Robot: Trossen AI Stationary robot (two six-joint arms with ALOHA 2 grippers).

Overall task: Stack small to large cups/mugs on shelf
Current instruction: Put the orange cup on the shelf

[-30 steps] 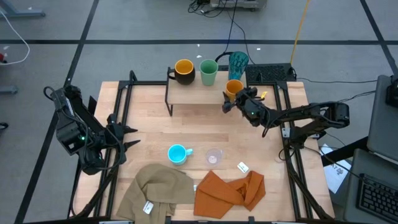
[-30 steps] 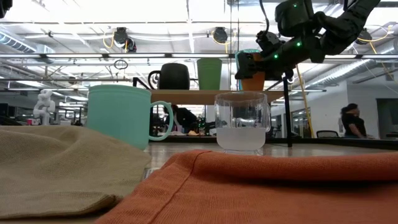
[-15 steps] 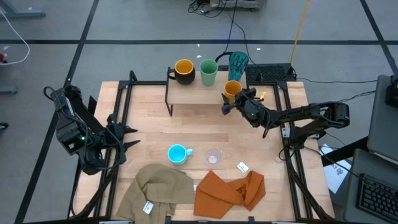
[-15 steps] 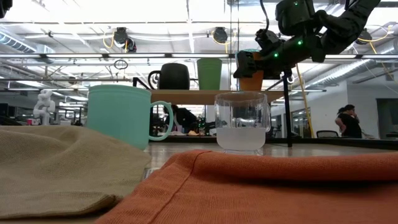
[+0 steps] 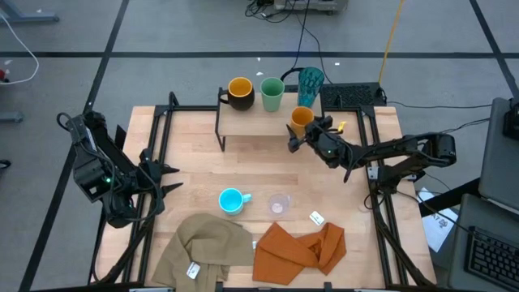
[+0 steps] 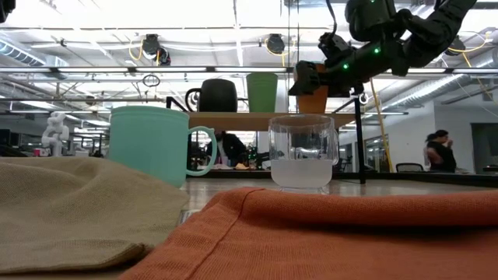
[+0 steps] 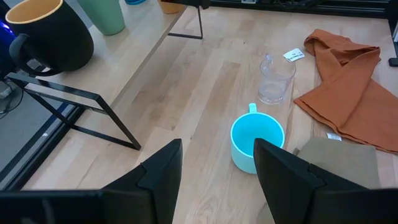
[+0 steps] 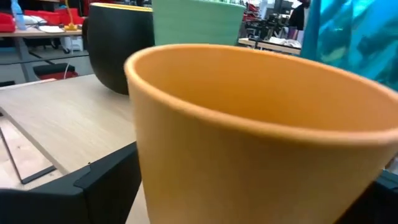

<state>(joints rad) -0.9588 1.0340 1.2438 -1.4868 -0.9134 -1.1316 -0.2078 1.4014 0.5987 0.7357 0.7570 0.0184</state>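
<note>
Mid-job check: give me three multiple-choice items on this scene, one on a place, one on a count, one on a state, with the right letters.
1. Where is the light blue mug?
A. on the tabletop
B. on the shelf
C. in the left gripper

2. How many cups stand on the shelf, leaving out the orange cup?
A. one
B. three
C. five

3. How do the right gripper's jaws stand?
A. shut on nothing
B. open around the orange cup
C. out of view

Answers: 1 A, it stands beside the clear cup. 2 B, black mug, green cup, teal tumbler. 3 B, the right wrist view shows a jaw on each side.
</note>
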